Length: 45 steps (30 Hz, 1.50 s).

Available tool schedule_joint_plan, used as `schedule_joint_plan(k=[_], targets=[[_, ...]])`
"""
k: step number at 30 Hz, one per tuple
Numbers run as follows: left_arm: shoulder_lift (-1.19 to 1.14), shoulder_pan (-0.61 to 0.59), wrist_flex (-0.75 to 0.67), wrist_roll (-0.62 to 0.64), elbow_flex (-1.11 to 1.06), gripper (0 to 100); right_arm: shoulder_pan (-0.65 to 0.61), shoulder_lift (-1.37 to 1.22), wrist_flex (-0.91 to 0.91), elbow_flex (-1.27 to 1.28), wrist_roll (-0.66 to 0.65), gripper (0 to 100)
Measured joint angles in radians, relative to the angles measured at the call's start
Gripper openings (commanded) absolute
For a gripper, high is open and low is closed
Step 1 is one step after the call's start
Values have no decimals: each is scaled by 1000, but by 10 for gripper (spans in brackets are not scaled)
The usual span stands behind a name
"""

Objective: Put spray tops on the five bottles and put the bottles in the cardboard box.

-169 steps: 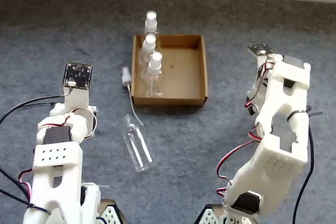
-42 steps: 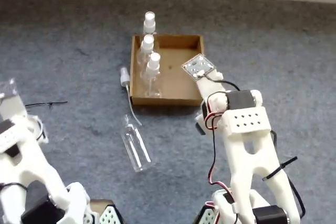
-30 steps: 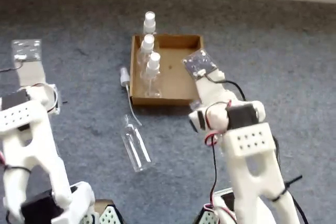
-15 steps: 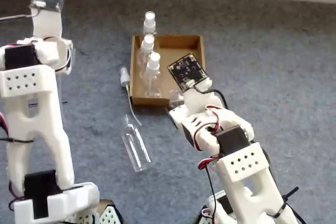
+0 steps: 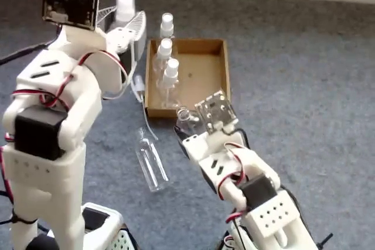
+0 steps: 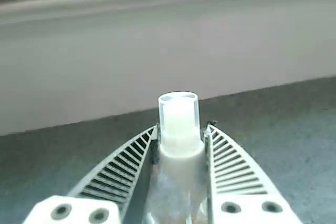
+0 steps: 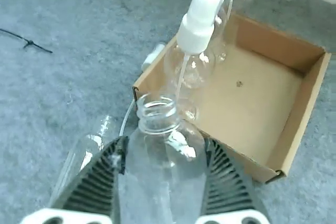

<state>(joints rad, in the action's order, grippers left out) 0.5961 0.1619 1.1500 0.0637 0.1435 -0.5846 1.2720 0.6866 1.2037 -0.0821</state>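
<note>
My left gripper (image 5: pixel 125 11) is raised over the carpet left of the cardboard box (image 5: pixel 226 74), shut on a white spray top (image 5: pixel 125 0) that stands upright between its fingers (image 6: pixel 179 129). In front of the box's near wall, my right gripper (image 5: pixel 186 122) is shut on a clear, uncapped bottle (image 7: pixel 163 153), its mouth open upward. Three capped bottles (image 5: pixel 171 73) stand in the box's left side. Another uncapped bottle (image 5: pixel 151 161) lies on the carpet, and a loose spray top (image 5: pixel 139 86) with its tube lies beside the box's left wall.
Grey carpet covers the table, with open floor to the right of the box. The box's right half (image 7: pixel 262 93) holds nothing. A thin black cable tie (image 7: pixel 29 44) lies on the carpet to the left.
My left arm has swung up and in from the left edge with the spray top. My right arm has carried the open bottle left and up, along the box's front.
</note>
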Motion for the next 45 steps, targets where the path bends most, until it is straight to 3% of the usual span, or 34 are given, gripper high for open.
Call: schedule_joint_plan(k=[6, 12, 26, 39, 45], targets=[[8, 126, -55, 5, 0, 77, -5, 311, -150, 199, -9, 5], [8, 249, -55, 5, 0, 77, -6, 525, -150, 334, -9, 5], [8, 287, -236, 5, -219, 76, -6, 552, -123, 334, -9, 5], [8, 290, -249, 5, -345, 79, 41, 552, -123, 334, 28, 5], [66, 387, -245, 5, -450, 80, 77, 489, -123, 292, 69, 5]])
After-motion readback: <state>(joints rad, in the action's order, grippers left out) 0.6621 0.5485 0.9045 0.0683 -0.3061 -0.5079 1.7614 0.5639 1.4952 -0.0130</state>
